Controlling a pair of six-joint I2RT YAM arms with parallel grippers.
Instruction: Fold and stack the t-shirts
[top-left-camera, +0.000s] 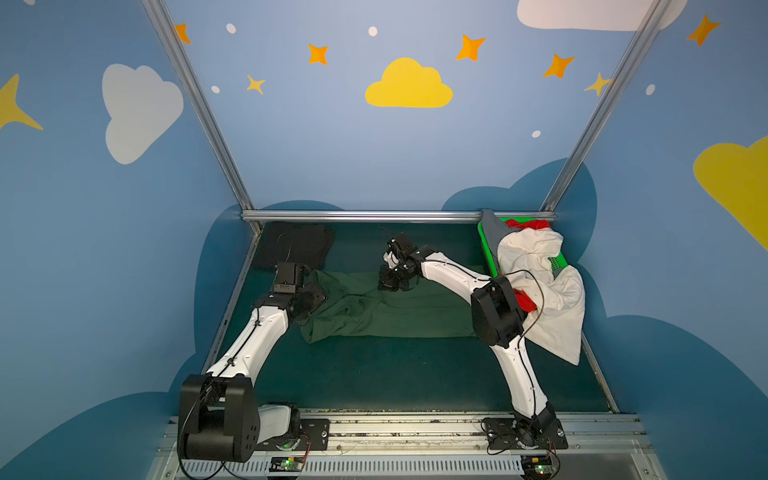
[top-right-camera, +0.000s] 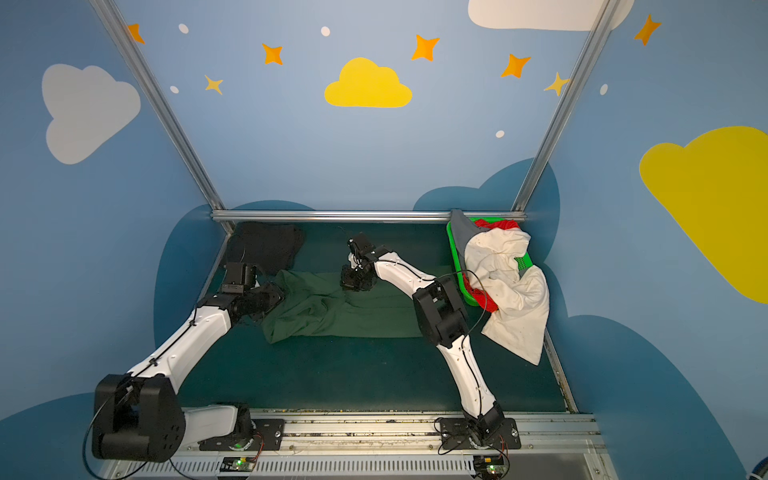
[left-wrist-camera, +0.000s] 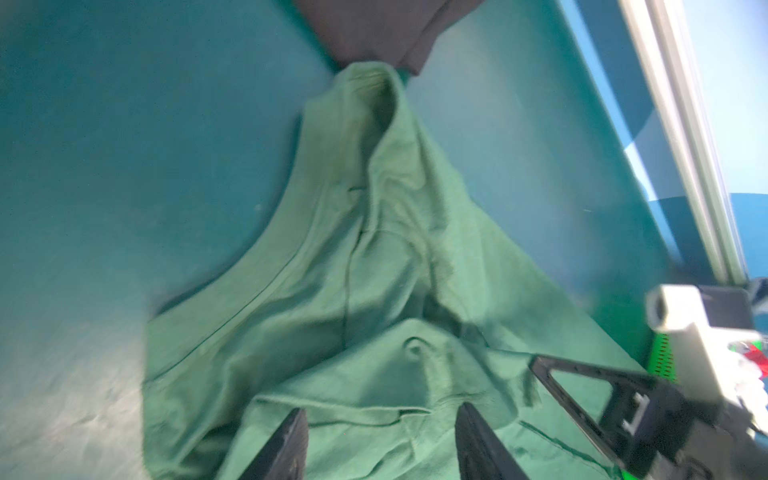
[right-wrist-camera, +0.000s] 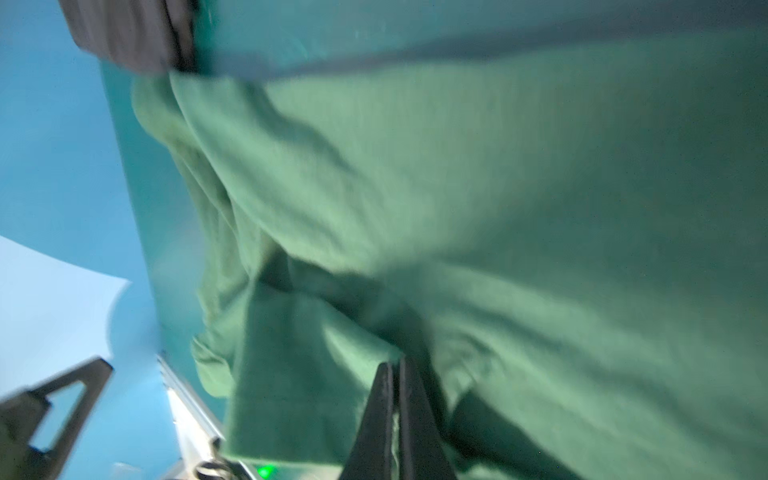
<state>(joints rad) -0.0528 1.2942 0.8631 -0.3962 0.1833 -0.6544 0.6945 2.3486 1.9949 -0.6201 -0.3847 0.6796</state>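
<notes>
Dark green t-shirt (top-left-camera: 395, 316) in right hand (right-wrist-camera: 394, 368)

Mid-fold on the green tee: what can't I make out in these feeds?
- Left gripper: in the left wrist view blur hides whether its spread fingers touch the dark green t-shirt.
- Right gripper: right wrist view, blur hides whether the shut fingers pinch cloth.
- Red t-shirt: both top views, mostly buried under the cream-white t-shirt.

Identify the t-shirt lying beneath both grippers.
The dark green t-shirt, spread mid-table; the black t-shirt lies far left, the cream t-shirt drapes the basket.
</notes>
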